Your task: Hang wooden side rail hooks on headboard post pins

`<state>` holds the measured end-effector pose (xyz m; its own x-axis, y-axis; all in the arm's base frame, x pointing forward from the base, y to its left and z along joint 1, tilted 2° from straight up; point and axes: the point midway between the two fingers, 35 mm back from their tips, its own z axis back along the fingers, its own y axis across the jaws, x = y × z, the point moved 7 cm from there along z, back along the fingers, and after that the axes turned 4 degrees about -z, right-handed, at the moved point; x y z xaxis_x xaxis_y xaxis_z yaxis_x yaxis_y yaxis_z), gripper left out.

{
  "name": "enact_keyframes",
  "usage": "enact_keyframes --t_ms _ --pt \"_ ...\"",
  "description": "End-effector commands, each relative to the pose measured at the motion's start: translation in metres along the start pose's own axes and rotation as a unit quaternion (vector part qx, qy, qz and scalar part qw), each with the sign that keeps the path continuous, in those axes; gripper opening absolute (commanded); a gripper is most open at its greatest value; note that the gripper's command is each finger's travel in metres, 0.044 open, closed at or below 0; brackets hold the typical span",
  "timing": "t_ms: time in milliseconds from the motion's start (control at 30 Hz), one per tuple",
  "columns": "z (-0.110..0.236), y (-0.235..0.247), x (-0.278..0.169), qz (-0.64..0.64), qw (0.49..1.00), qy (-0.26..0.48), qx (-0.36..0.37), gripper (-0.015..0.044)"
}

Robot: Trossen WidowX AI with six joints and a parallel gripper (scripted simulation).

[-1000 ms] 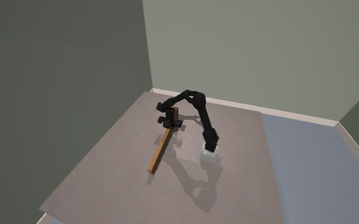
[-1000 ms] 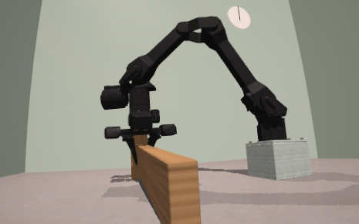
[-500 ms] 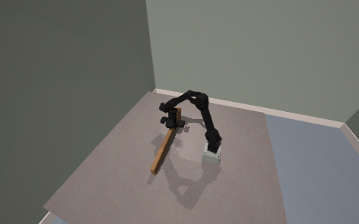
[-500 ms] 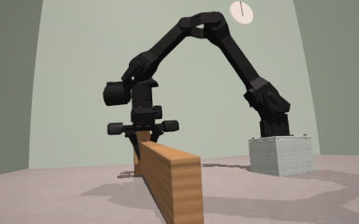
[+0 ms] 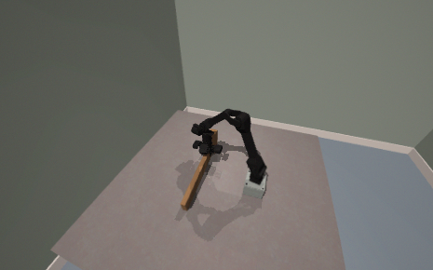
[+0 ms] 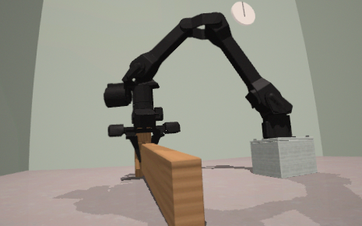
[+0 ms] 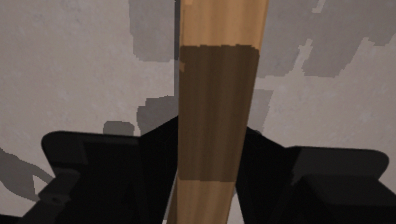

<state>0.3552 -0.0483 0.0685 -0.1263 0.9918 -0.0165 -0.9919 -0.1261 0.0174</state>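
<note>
Rising from its grey pedestal [image 6: 300,160], the black arm [image 6: 230,43] is arching high and reaching down with its wrist pointing straight at the table [image 5: 140,219], where the gripper [image 6: 145,141] is pinching the wooden side rail [image 6: 175,183] near its raised end while the far end is resting on the table.

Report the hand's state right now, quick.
Hand: closed on the wooden side rail, gripping it from both sides.

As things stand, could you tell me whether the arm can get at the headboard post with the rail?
Can't tell: the gripper is shut on the wooden rail, but no headboard post is in view.
</note>
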Motion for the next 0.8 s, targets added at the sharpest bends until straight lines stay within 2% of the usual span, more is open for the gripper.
enact_keyframes --t_ms 0,767 --pt "0.0064 -0.004 -0.0019 0.001 1.0 0.004 -0.01 0.0" --pt "0.0061 -0.0037 -0.0034 0.001 1.0 0.004 -0.01 0.0"
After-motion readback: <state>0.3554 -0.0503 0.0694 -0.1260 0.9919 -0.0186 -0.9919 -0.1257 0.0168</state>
